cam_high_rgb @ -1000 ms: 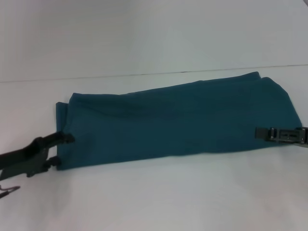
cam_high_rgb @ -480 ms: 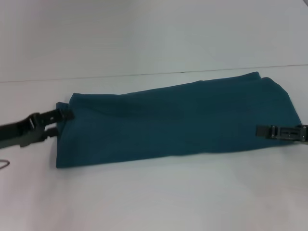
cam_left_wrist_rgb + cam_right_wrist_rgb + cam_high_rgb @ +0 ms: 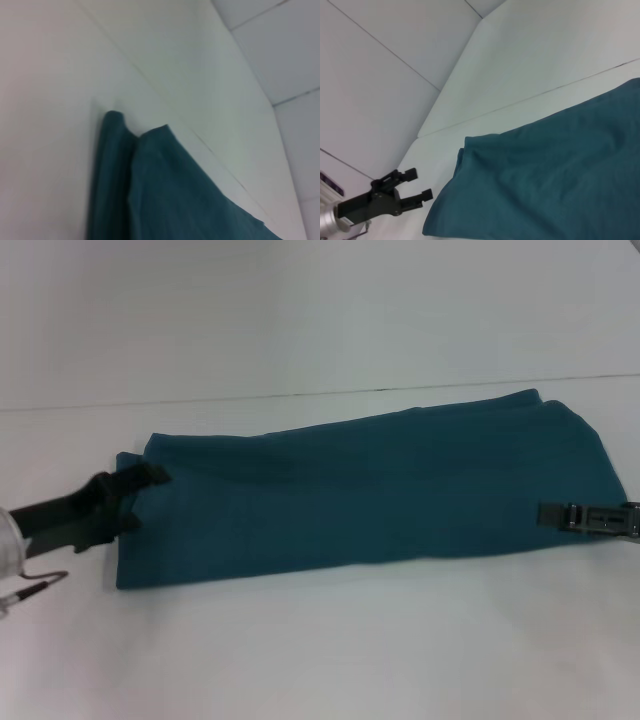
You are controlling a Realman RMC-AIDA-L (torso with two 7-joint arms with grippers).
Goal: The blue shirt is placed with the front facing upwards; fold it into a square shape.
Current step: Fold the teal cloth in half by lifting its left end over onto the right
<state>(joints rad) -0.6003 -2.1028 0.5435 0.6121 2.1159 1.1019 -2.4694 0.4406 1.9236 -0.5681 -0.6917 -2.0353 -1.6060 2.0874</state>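
Observation:
The blue shirt [image 3: 380, 490] lies folded into a long band across the white table [image 3: 300, 640], with no lettering showing. My left gripper [image 3: 148, 499] is at the band's left end, near its far corner. It is open, both fingertips over the cloth's edge. The right wrist view shows this left gripper [image 3: 422, 184] from afar, jaws apart, not touching the shirt [image 3: 560, 170]. In the left wrist view, the shirt's [image 3: 165, 200] folded end corner is seen close up. My right gripper [image 3: 560, 517] hovers side-on above the band's right end.
A seam line [image 3: 300, 395] crosses the table behind the shirt. A thin cable [image 3: 35, 585] hangs by the left wrist. White table surface lies in front of and behind the band.
The left gripper has moved from the near left corner of the band toward its far left corner. The right gripper has barely shifted.

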